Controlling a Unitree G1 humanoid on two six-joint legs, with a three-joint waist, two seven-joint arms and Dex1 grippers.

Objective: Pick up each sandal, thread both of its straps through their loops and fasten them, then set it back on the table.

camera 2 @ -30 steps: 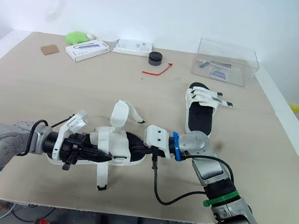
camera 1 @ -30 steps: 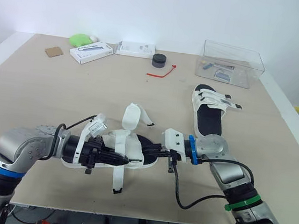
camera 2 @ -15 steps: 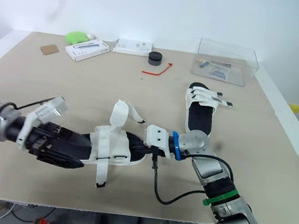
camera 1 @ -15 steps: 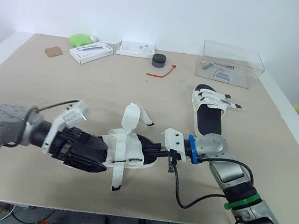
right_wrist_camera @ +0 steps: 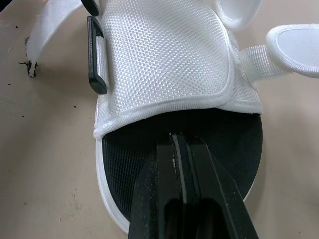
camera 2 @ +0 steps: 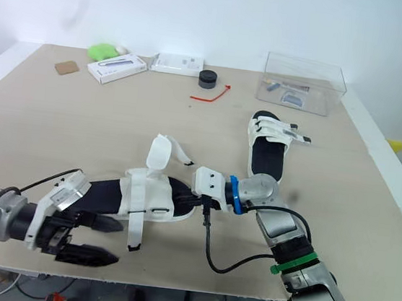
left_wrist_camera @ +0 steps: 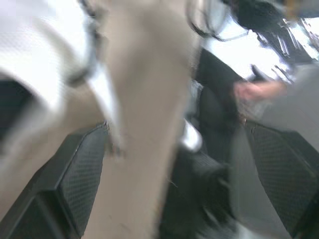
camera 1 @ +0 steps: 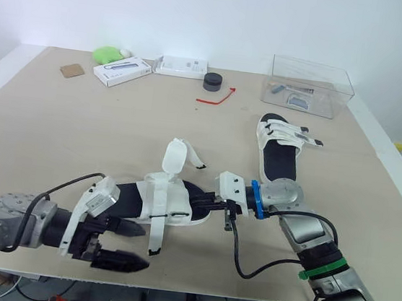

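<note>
White mesh-strap sandal (camera 1: 170, 201) with black footbed lies near the counter's (camera 1: 80, 129) front edge.
Left pincer (camera 1: 143, 246) spread, just beside it; right pincer (camera 1: 213, 205) pressed together on its footbed.

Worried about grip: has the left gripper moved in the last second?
Yes: the left gripper backed off the white black-soled sandal toward the beige table's near edge.

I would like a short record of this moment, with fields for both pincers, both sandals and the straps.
left pincer: open, empty, near the table's front edge, apart from the near sandal
right pincer: shut, tips over the near sandal's black footbed
near sandal: flat on the table, straps unfastened
loose strap: lies from the near sandal toward the left pincer
far sandal: on the table, straps across its top
</note>
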